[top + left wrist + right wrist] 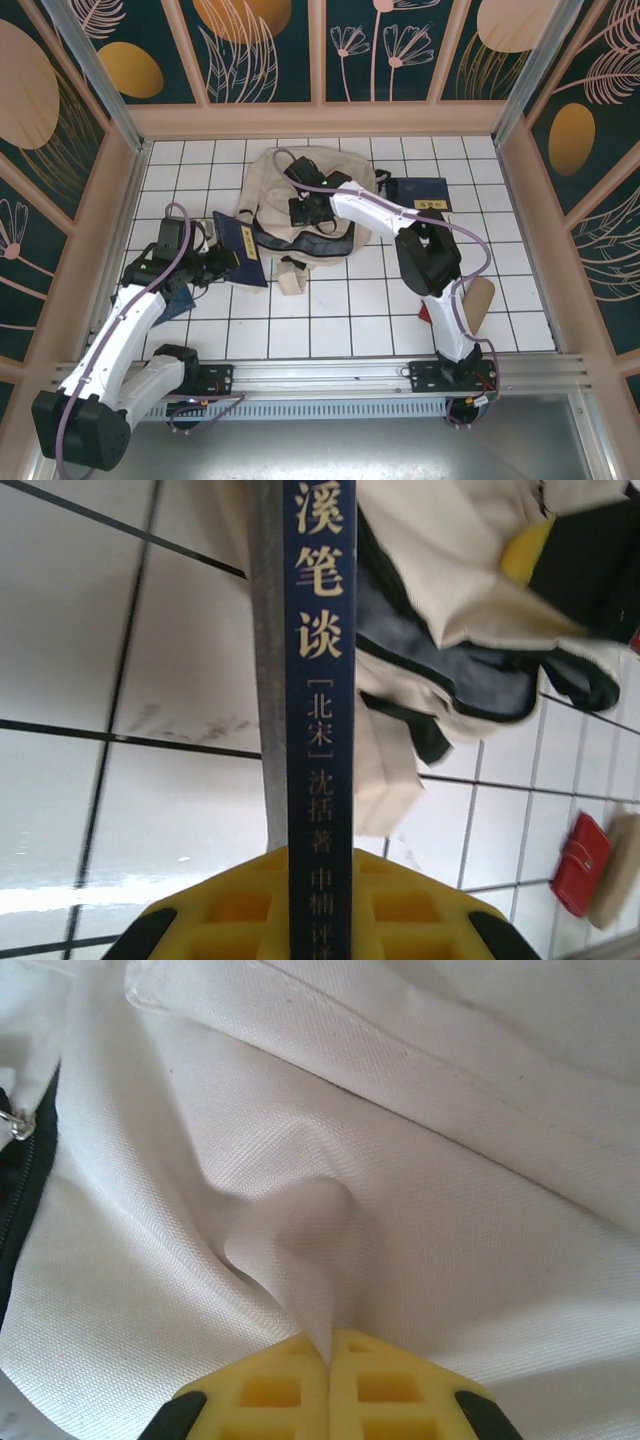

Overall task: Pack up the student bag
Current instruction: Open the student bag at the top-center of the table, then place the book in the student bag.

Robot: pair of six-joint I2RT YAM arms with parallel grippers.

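Right wrist view: right gripper [328, 1345] pinches a fold of the student bag [400, 1210], slumped just right of the navy book [318, 680] clamped in the left gripper [318, 910]. Canvas seems soft, floppy; grasp near zipper [18, 1195] edge.

Student bag [262, 190] lies between left book [240, 250] and right book [420, 191]

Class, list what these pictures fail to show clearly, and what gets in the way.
Top view: inside of the student bag, covered by its own canvas and the right arm.
Top view: red item, partly behind the right arm, too small to identify.
Left wrist view: navy book spine text, cut by the top edge and the bottom edge.
Top view: far book label, too small to read.
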